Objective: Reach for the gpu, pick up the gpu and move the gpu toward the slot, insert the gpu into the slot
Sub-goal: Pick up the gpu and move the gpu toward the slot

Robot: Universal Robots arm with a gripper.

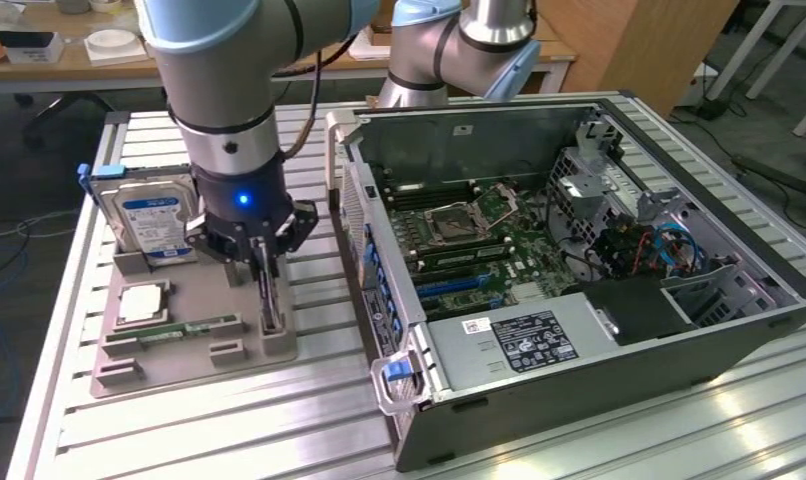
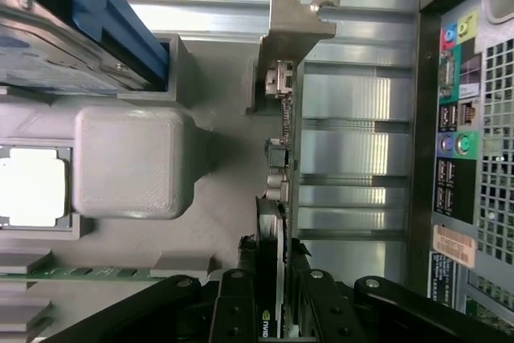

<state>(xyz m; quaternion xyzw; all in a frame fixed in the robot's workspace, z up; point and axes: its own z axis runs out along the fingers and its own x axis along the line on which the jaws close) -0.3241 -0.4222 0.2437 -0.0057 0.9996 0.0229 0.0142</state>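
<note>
Over the grey tray (image 1: 190,355) on the desk (image 1: 243,430): pincer (image 2: 273,251) at the gpu (image 2: 283,142).
Its fingers pinch the upright card narrowly from both sides.

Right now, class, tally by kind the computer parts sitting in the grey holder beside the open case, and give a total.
hard drive: 1
processor chip: 1
memory stick: 1
gpu: 1
Total: 4
</note>
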